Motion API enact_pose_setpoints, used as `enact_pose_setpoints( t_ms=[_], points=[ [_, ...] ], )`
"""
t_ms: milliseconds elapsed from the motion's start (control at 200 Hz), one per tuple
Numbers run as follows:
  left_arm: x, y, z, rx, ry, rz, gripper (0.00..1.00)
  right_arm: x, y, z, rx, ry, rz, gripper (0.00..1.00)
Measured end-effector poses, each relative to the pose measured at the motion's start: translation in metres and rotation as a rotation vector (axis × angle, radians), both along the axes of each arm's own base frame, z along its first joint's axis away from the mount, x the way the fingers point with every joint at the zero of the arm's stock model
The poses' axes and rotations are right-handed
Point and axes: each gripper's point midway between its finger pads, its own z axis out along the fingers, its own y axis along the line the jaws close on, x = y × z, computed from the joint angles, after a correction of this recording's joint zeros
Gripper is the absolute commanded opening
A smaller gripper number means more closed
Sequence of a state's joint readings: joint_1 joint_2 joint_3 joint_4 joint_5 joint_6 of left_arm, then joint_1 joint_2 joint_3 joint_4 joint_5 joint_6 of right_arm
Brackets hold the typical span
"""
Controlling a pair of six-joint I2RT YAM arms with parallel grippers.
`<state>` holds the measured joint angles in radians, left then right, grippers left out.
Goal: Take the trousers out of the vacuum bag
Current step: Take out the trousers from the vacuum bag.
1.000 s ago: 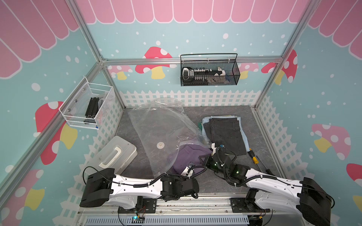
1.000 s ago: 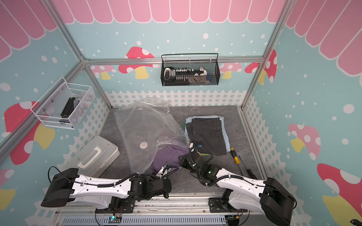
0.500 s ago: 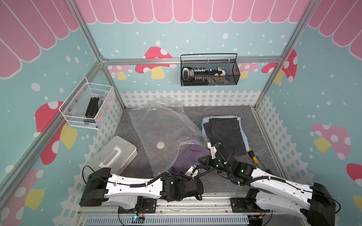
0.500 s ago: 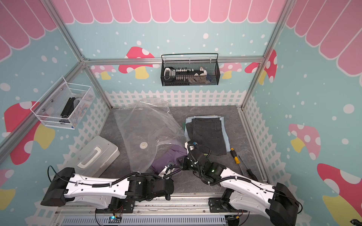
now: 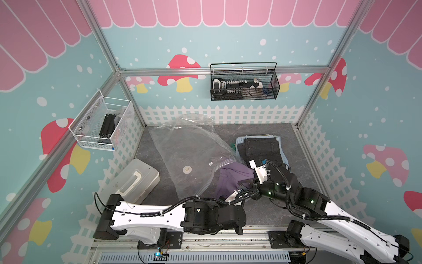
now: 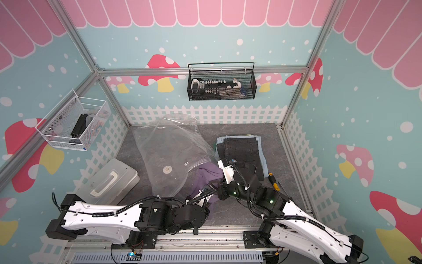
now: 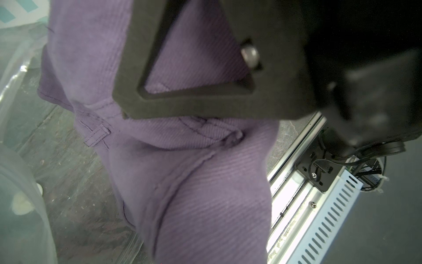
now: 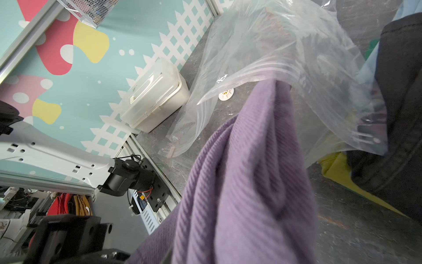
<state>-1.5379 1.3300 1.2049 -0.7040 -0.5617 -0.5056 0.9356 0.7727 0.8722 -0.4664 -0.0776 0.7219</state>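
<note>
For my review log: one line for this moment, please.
purple trousers: partly out of bag | left gripper: shut on purple trousers | right gripper: shut on purple trousers

Counted on the tabletop: one clear vacuum bag (image 5: 189,148), one purple pair of trousers (image 5: 230,180), one stack of folded trousers (image 5: 262,146) at centre right, one lidded plastic box (image 5: 134,180) and one screwdriver (image 6: 274,182). Two wall baskets: a black wire basket (image 5: 244,84) and a white wire basket (image 5: 100,125). Two robot arms: left arm (image 5: 148,214) and right arm (image 5: 331,212).
</note>
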Motion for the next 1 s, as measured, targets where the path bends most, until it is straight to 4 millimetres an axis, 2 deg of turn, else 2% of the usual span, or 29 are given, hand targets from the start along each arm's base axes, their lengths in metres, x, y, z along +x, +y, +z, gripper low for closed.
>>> enact_pose_setpoints(
  t_ms=[260, 550, 805, 1001],
  points=[
    [-0.008, -0.020, 0.033, 0.000, -0.013, -0.098, 0.00, -0.010, -0.030, 0.032, -0.017, -0.055, -0.036, 0.00],
    [-0.010, -0.051, 0.076, -0.035, -0.058, -0.199, 0.00, -0.018, -0.081, 0.076, -0.007, -0.128, -0.166, 0.00],
    [0.014, -0.076, 0.110, -0.058, -0.107, -0.228, 0.00, -0.016, -0.126, 0.111, 0.015, -0.209, -0.328, 0.00],
    [0.034, -0.093, 0.129, -0.053, -0.162, -0.242, 0.00, -0.012, -0.153, 0.129, 0.020, -0.258, -0.446, 0.00]
  ],
)
